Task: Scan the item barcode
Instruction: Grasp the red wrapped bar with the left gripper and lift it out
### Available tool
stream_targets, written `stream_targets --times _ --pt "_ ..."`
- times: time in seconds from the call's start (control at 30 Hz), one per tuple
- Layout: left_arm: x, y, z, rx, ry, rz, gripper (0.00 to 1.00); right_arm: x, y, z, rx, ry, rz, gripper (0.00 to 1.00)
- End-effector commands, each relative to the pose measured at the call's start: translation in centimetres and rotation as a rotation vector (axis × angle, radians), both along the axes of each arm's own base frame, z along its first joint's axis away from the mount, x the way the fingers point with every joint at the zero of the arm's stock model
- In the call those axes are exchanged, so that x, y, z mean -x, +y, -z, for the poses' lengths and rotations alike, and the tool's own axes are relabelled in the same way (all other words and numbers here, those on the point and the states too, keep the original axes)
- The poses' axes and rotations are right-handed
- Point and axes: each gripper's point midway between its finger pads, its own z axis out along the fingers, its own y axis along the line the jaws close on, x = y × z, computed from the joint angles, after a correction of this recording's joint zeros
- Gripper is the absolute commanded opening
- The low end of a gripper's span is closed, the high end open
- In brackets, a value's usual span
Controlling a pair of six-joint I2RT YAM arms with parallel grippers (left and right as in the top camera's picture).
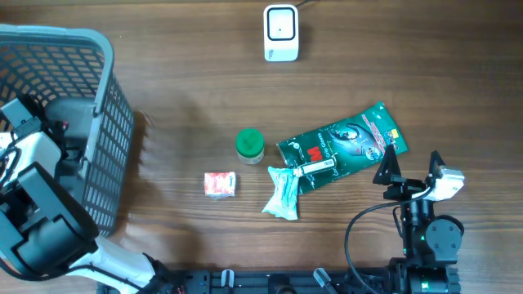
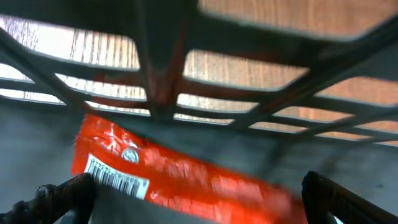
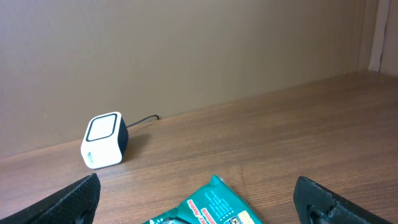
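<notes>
L claw (image 2: 199, 198) spread wide over red pkt (image 2: 158, 169).

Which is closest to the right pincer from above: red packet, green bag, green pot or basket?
1. Green bag, just left of the right pincer.
2. Green pot, mid-table.
3. Red packet, further left.
4. Basket, far left.

left hand (image 2: 199, 202) is sitting wide open, both fingertips (image 2: 59, 199) showing at the lower corners of its wrist view. left arm (image 1: 37, 204) is reaching up along the left edge in the overhead view. right hand (image 1: 411, 167) is gaping wide too; right arm (image 1: 425, 237) is standing at lower right, hand pointing away from its base.
</notes>
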Motion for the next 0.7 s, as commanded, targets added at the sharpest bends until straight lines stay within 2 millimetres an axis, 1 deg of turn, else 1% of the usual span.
stream_targets --times 0.0,0.03,0.07,0.13,0.17,0.2,0.23,0.37,0.43,0.47,0.5,0.53,0.6,0.67 --pt "0.9 -0.1 3.0 0.039 0.060 -0.022 0.96 0.0 0.3 -0.2 0.017 -0.007 -0.013 0.99" --pt "1.0 -0.4 3.8 0.059 0.075 -0.015 0.91 0.0 0.3 -0.2 0.017 -0.007 -0.013 1.00" --pt "1.0 -0.7 4.5 0.080 0.084 -0.002 0.80 0.0 0.3 -0.2 0.017 -0.007 -0.013 1.00" --pt "1.3 -1.6 5.8 0.134 0.104 0.012 0.55 0.0 0.3 -0.2 0.017 -0.007 -0.013 1.00" --pt "1.4 -1.9 6.0 0.152 0.107 0.017 0.36 0.0 0.3 -0.2 0.017 -0.007 -0.013 1.00" --pt "1.3 -2.1 6.1 0.162 0.103 0.025 0.10 0.0 0.3 -0.2 0.017 -0.007 -0.013 1.00" --pt "1.1 -2.2 6.1 0.169 0.107 0.056 0.04 0.0 0.3 -0.2 0.017 -0.007 -0.013 1.00" --pt "1.0 -2.4 5.8 0.170 0.115 0.077 0.04 0.0 0.3 -0.2 0.017 -0.007 -0.013 1.00" --pt "0.5 -2.1 4.3 0.142 0.098 0.103 0.04 0.0 0.3 -0.2 0.017 -0.007 -0.013 1.00" --pt "0.3 -1.9 3.3 0.124 0.085 0.118 0.04 0.0 0.3 -0.2 0.017 -0.007 -0.013 1.00" --pt "-0.2 -1.8 1.7 0.097 0.061 0.132 0.04 0.0 0.2 -0.2 0.017 -0.007 -0.013 1.00" --pt "-0.5 -1.8 0.6 0.078 0.044 0.144 0.04 0.0 0.2 -0.2 0.017 -0.007 -0.013 1.00" --pt "-1.2 -1.8 -2.7 0.025 -0.012 0.175 0.04 0.0 0.3 -0.2 0.017 -0.007 -0.013 1.00" --pt "-1.5 -2.0 -6.3 -0.026 -0.077 0.184 0.04 0.0 0.3 -0.2 0.017 -0.007 -0.013 1.00"
